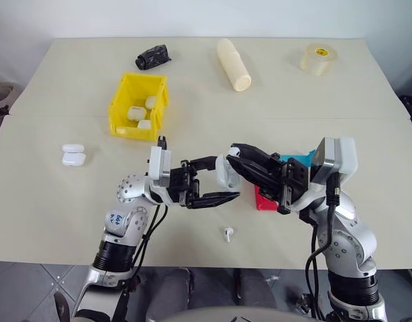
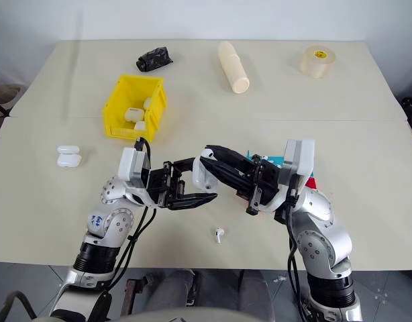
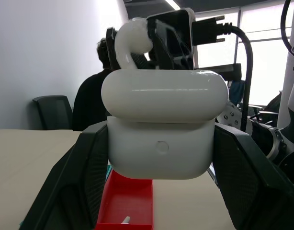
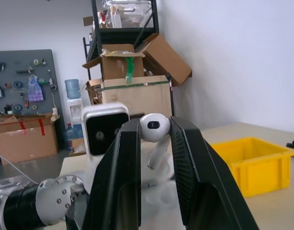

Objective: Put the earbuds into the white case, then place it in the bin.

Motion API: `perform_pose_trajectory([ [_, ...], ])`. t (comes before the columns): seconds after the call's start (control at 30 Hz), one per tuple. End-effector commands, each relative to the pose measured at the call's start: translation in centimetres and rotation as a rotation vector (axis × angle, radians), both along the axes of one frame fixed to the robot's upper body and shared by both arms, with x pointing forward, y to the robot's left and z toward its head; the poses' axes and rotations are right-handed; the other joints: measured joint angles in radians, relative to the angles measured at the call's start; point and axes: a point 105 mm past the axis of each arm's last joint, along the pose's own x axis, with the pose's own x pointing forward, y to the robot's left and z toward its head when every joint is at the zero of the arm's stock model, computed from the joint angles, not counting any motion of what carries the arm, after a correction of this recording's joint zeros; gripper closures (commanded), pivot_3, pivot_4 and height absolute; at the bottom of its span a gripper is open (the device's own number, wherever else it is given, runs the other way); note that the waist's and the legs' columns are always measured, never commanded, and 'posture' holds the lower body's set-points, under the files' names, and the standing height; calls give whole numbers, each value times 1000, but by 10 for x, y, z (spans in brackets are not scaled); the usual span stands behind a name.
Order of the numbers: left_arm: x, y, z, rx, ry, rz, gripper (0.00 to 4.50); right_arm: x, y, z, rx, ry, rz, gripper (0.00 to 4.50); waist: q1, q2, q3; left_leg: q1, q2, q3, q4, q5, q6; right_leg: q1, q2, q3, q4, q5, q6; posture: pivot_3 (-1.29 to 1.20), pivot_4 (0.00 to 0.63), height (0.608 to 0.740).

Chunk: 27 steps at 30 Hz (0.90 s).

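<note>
Now, every place below is given relative to the yellow bin (image 1: 138,106).

Spare case (image 1: 73,155): one white one on the table, left of the bin and nearer the robot.
Left gripper (image 1: 213,181): fingers clamped on the white case (image 3: 161,129), held off the table, nearer the robot than the bin.
Case axis: long side spans between the fingers; lid looks up.
Case handling: judged light, stiff, slick; best held by its end faces, as here.
Loose earbud (image 1: 227,233): on the table, closest to the robot.
Right gripper (image 4: 155,129): fingers pinching an earbud (image 4: 154,129) by its head, stem hanging toward the case.
Earbud handling: likely feather-light, slippery, easily dropped.
</note>
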Motion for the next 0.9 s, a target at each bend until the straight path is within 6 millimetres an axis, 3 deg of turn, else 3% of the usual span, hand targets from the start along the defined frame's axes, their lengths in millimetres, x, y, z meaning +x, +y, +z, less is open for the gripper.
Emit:
perform_pose_trajectory([
  [0.03,-7,-1,15,-40,-52,-22,1695,-2,0,-1,6,-35,-6,3949,0,0,0,0,0,0,0,0,0,0,0,0,0,0,0,0,150,740],
  [0.57,-7,-4,19,-56,-59,-32,1695,0,1,-26,-86,-56,-5,3949,0,0,0,0,0,0,0,0,0,0,0,0,0,0,0,0,150,740],
  [0.9,-11,-3,15,-24,-38,-77,1695,1,9,-27,-128,-115,13,3949,0,0,0,0,0,0,0,0,0,0,0,0,0,0,0,0,150,740],
])
